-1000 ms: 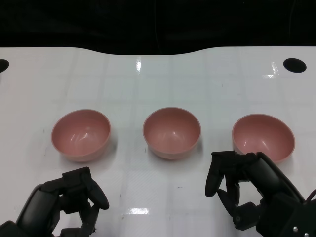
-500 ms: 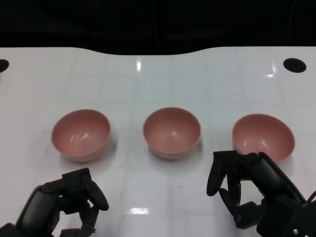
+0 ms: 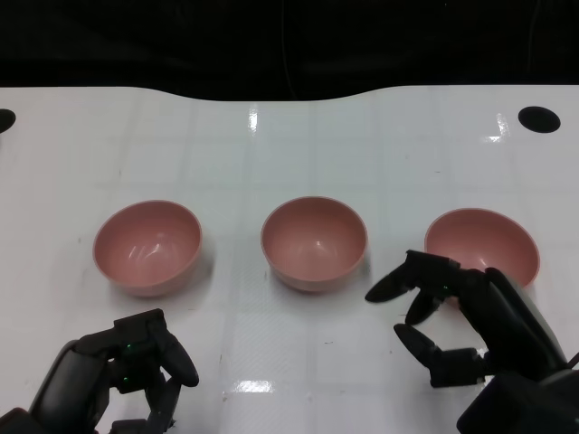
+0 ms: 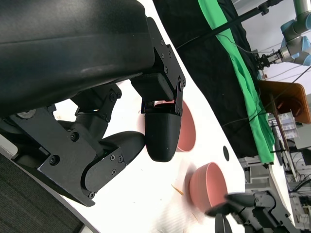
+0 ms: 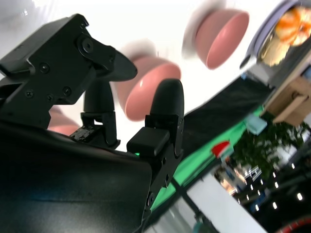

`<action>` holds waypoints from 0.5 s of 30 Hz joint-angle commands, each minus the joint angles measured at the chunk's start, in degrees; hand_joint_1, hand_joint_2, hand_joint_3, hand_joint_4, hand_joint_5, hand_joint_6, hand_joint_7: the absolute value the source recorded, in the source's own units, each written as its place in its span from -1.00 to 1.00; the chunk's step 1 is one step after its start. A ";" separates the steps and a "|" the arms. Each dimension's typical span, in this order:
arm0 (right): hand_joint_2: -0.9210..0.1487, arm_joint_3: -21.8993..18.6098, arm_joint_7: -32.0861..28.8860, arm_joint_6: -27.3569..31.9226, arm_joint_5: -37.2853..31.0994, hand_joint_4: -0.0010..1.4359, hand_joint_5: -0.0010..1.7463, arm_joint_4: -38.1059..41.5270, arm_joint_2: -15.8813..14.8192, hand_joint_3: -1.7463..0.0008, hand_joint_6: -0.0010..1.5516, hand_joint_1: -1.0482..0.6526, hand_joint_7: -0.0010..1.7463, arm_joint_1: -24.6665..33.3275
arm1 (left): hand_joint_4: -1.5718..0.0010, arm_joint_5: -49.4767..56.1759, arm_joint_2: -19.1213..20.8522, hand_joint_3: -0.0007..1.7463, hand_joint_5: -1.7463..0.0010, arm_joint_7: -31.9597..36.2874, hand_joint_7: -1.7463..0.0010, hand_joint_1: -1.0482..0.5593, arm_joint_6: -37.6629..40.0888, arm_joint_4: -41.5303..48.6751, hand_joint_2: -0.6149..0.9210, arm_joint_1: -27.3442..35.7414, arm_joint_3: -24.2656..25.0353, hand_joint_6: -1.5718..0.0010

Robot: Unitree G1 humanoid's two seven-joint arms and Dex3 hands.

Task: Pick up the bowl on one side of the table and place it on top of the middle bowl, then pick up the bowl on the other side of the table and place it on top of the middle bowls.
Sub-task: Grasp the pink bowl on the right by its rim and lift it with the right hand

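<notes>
Three pink bowls stand in a row across the white table in the head view: the left bowl (image 3: 147, 246), the middle bowl (image 3: 314, 242) and the right bowl (image 3: 482, 242), all upright and apart. My right hand (image 3: 461, 325) hovers just in front of the right bowl with its fingers spread and nothing in them. My left hand (image 3: 127, 380) sits low in front of the left bowl, fingers curled in, holding nothing. The left wrist view shows a pink bowl (image 4: 187, 128) behind my curled fingers (image 4: 163, 131). The right wrist view shows the middle bowl (image 5: 146, 87) beyond my fingertips (image 5: 165, 104).
A round black hole (image 3: 539, 117) lies at the table's far right and another (image 3: 4, 119) at its far left edge. The table's back edge (image 3: 289, 90) meets a dark backdrop. White tabletop lies between the bowls.
My right hand's fingers have uncurled and spread, and the hand has shifted a little toward the right bowl. My left hand and the three bowls have not moved.
</notes>
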 commanded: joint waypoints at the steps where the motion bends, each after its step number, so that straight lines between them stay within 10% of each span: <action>1: -0.64 -0.86 -2.84 -1.31 -2.38 -0.50 0.26 0.96 -0.67 0.59 -0.44 -0.07 -0.25 -0.80 | -0.10 0.26 0.96 0.53 -0.96 -0.09 -0.63 0.13 -0.67 0.23 0.33 -0.01 0.58 -0.08; 6: -0.96 -0.65 -7.96 1.43 -12.24 -0.82 0.03 0.93 -2.07 0.90 -0.66 -0.31 -0.50 -1.90 | -0.12 0.42 1.50 0.55 -0.97 -0.53 -0.66 0.13 -1.35 0.67 0.32 -0.17 0.67 -0.08; 15: -0.98 0.27 -9.29 9.01 -21.98 -1.00 -0.12 -0.80 -3.21 0.99 -0.78 -0.43 -0.66 -2.21 | -0.14 1.84 1.96 0.59 -0.92 -0.20 -0.67 0.12 -3.62 1.51 0.31 -0.31 0.08 -0.08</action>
